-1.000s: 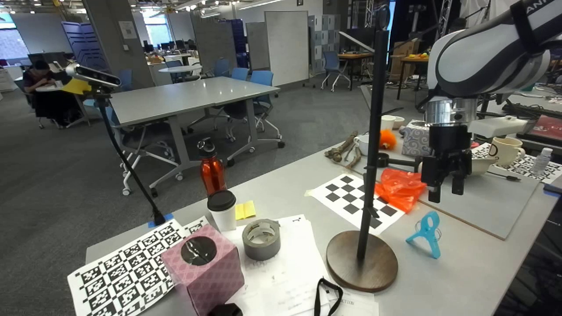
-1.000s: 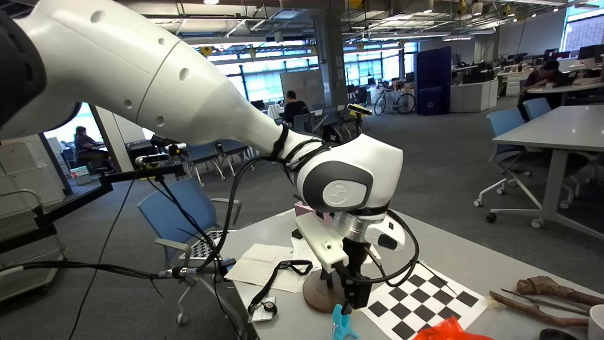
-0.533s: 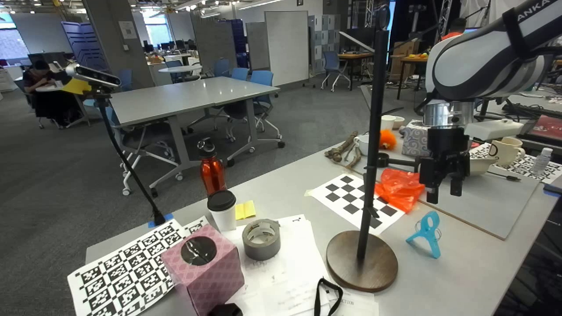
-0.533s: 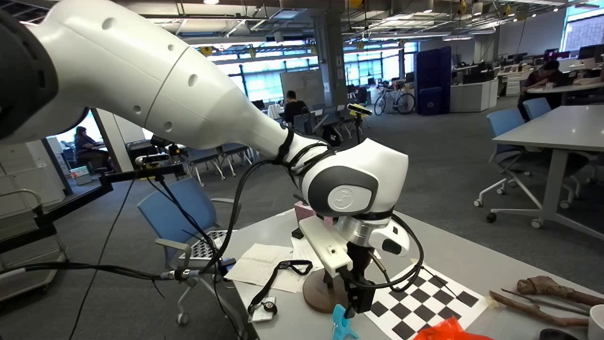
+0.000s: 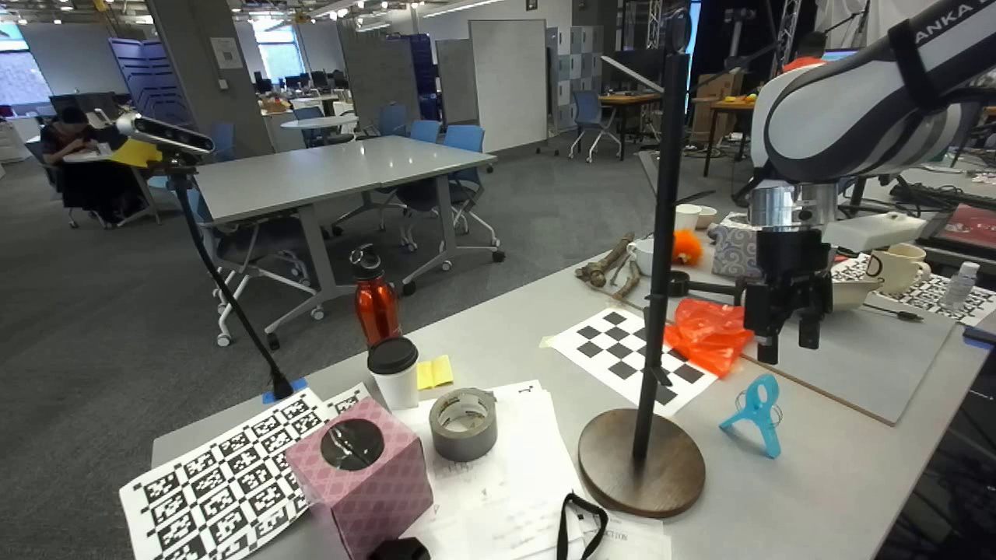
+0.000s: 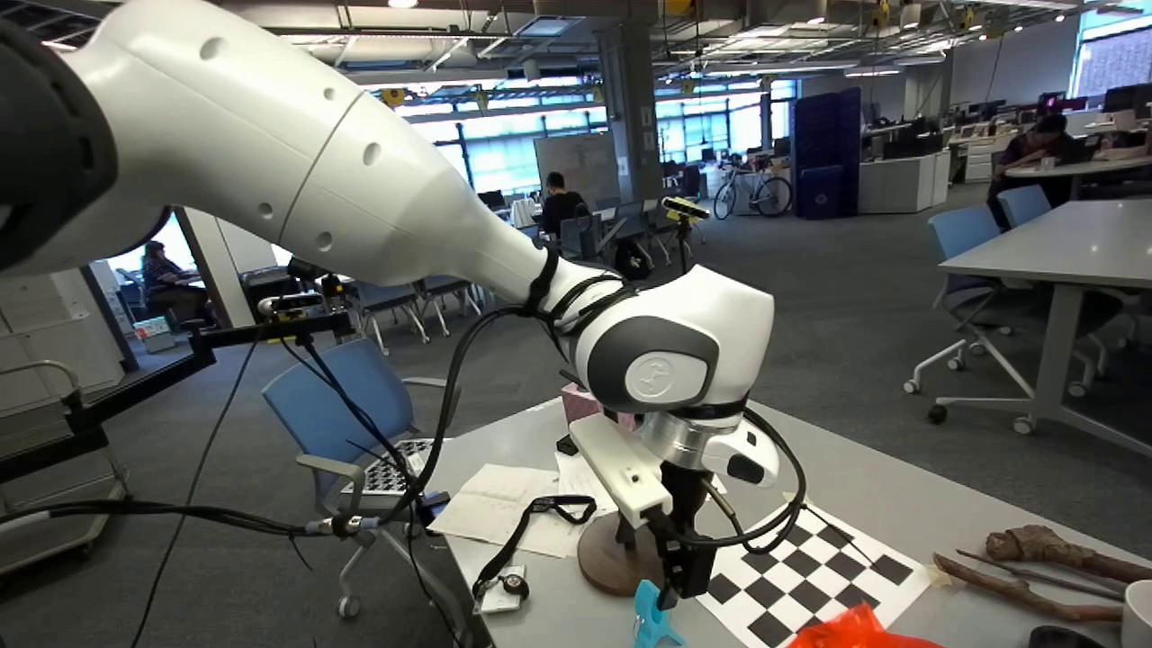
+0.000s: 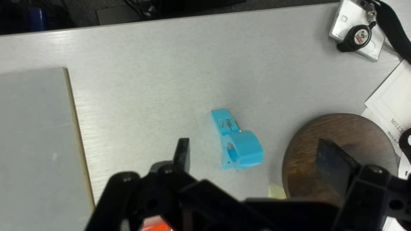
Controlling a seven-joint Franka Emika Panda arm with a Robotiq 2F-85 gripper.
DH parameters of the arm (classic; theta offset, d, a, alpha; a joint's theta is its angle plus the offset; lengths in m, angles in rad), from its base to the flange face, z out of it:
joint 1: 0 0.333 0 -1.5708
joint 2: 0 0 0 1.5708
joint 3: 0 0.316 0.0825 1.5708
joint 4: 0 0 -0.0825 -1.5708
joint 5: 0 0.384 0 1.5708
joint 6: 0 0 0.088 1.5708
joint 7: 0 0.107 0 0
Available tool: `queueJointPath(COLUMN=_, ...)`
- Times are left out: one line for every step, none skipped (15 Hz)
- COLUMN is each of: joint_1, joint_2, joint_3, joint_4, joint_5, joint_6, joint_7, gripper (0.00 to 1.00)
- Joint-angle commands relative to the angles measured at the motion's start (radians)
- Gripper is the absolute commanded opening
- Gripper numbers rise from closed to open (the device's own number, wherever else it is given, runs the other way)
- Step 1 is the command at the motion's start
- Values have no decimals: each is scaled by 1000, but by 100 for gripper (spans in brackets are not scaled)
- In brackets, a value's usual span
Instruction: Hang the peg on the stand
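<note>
The light-blue peg (image 5: 754,418) stands on its two splayed legs on the table, beside the stand's round brown base (image 5: 611,467). From that base rises the stand's black pole (image 5: 658,311) with short side prongs. My gripper (image 5: 788,347) hovers above the table near the peg, holding nothing. In the wrist view, its fingers (image 7: 183,152) are spread wide, and the peg (image 7: 247,149) shows in the gap between them, lower down and apart from both. The right finger overlaps the base (image 7: 305,141) there. An exterior view shows the peg (image 6: 650,623) just under the fingertips, partly cut by the frame.
An orange-red plastic bag (image 5: 710,334) lies behind the peg, by a checkerboard sheet (image 5: 607,342). A grey board (image 5: 864,373) lies on the table beyond. Tape (image 5: 464,426), papers and a pink box (image 5: 366,482) are on the stand's far side from the peg. A lanyard (image 7: 356,37) lies near the table edge.
My gripper has come down slightly and shifted a little sideways, with most of that motion in the earlier half second. Its jaws stay wide. Peg and stand have not moved.
</note>
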Motion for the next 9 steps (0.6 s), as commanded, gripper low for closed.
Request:
queueJointPath(joint_1=25, joint_2=33, joint_3=-5, joint_4=28, joint_5=-53, joint_6=-3, joint_7=36, gripper=100)
queueJointPath(joint_1=28, joint_2=38, joint_3=-4, joint_4=30, joint_5=-62, joint_6=-2, joint_7=39, gripper=100)
queueJointPath(joint_1=31, joint_2=44, joint_3=-3, joint_4=33, joint_5=-71, joint_6=0, joint_7=40, gripper=100)
queueJointPath(joint_1=33, joint_2=51, joint_3=-1, joint_4=38, joint_5=-78, joint_6=0, joint_7=35, gripper=100)
queueJointPath(joint_1=35, joint_2=59, joint_3=0, joint_4=44, joint_5=-84, joint_6=-2, joint_7=32, gripper=100)
queueJointPath(joint_1=35, joint_2=67, joint_3=2, joint_4=53, joint_5=-87, joint_6=-8, joint_7=27, gripper=100)
queueJointPath(joint_1=37, joint_2=74, joint_3=3, joint_4=61, joint_5=-91, joint_6=-11, joint_7=27, gripper=100)
queueJointPath(joint_1=36, joint_2=81, joint_3=5, joint_4=70, joint_5=-93, joint_6=-14, joint_7=23, gripper=100)
queueJointPath(joint_1=37, joint_2=88, joint_3=6, joint_4=78, joint_5=-97, joint_6=-14, joint_7=22, gripper=100)
